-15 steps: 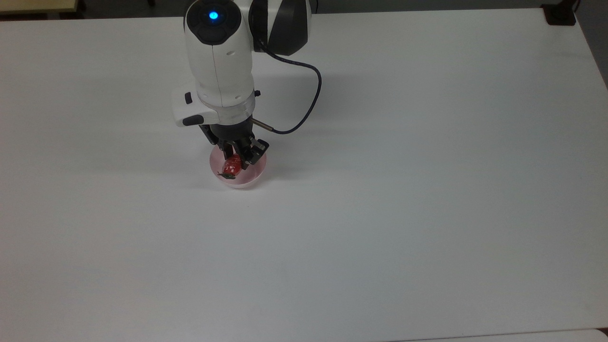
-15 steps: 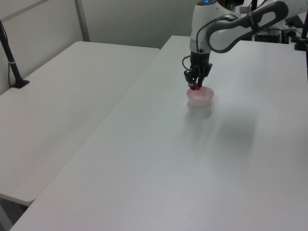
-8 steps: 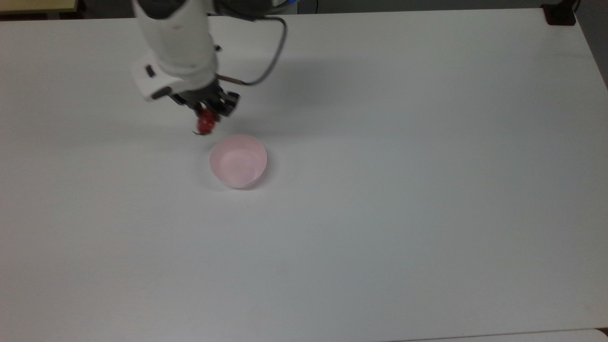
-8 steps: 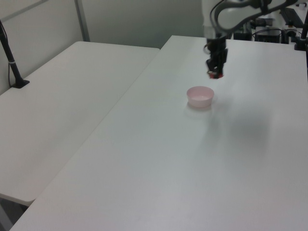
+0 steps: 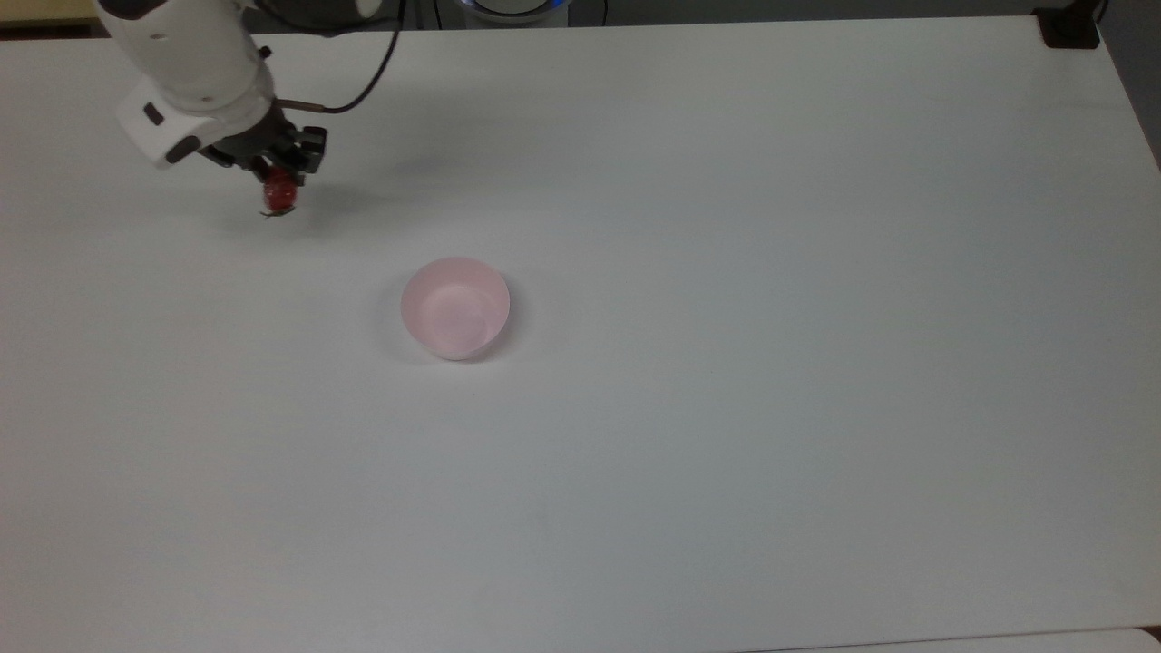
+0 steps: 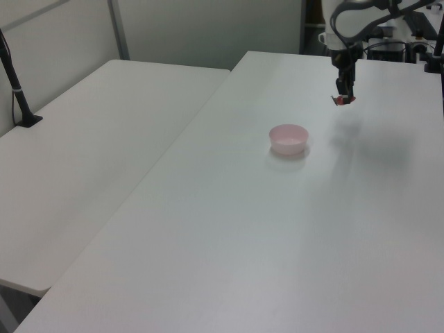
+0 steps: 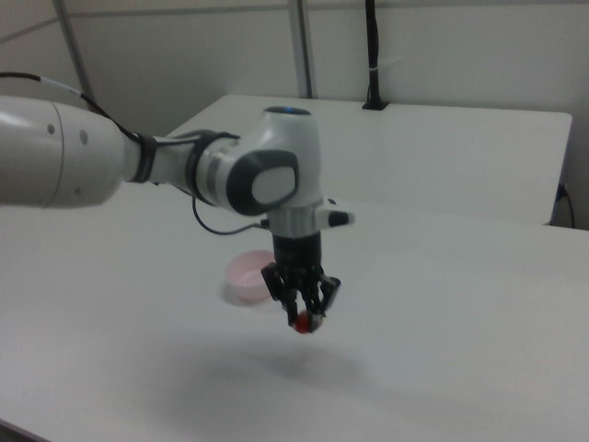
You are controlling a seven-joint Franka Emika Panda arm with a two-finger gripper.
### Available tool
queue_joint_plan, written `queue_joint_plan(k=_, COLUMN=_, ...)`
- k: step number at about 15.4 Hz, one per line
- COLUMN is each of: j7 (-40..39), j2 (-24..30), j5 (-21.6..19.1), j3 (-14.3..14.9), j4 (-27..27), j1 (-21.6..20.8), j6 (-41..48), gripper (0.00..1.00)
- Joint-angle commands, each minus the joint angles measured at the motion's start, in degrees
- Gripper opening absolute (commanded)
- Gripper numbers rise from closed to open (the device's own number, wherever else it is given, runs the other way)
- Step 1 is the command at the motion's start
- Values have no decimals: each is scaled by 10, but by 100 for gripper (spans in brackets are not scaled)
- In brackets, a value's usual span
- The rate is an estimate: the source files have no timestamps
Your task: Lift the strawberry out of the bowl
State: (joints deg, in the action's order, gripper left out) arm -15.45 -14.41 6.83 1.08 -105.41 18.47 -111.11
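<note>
The hand (image 6: 343, 97) is hanging above the white desk (image 6: 263, 236) near its far edge, pointing down and gripping the small red strawberry (image 6: 342, 101) clear of the surface. The pale pink bowl (image 6: 288, 139) is sitting upright on the desk, apart from the hand and nearer the desk's middle. A second white desk (image 6: 90, 159) is standing alongside, a black post (image 6: 15, 83) rising from its outer edge.
</note>
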Motion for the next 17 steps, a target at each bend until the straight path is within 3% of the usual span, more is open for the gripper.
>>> queue_joint_plan(k=1, j7=-43, j2=17, j5=18, j3=18, j4=-86, j1=25, j6=-114, gripper=15)
queue_joint_plan(k=5, j7=-50, j2=14, j5=26, j3=45, j4=-132, j1=26, j6=-191, gripper=15)
queue_joint_plan(k=7, j7=-50, j2=15, j5=26, j3=45, j4=-130, j1=26, j6=-191, gripper=24)
queue_joint_plan(k=8, j7=-49, j2=17, j5=26, j3=45, j4=-127, j1=25, j6=-188, gripper=48)
queue_joint_plan(k=9, j7=-49, j2=19, j5=23, j3=46, j4=-125, j1=26, j6=-185, gripper=81)
queue_joint_plan(k=10, j7=-39, j2=29, j5=18, j3=46, j4=-118, j1=25, j6=-181, gripper=96)
queue_joint_plan(k=13, j7=-9, j2=73, j5=-19, j3=43, j4=-63, j1=17, j6=-65, gripper=100)
queue_joint_plan(k=17, j7=54, j2=86, j5=-96, j3=42, j4=100, j1=-15, j6=138, gripper=100)
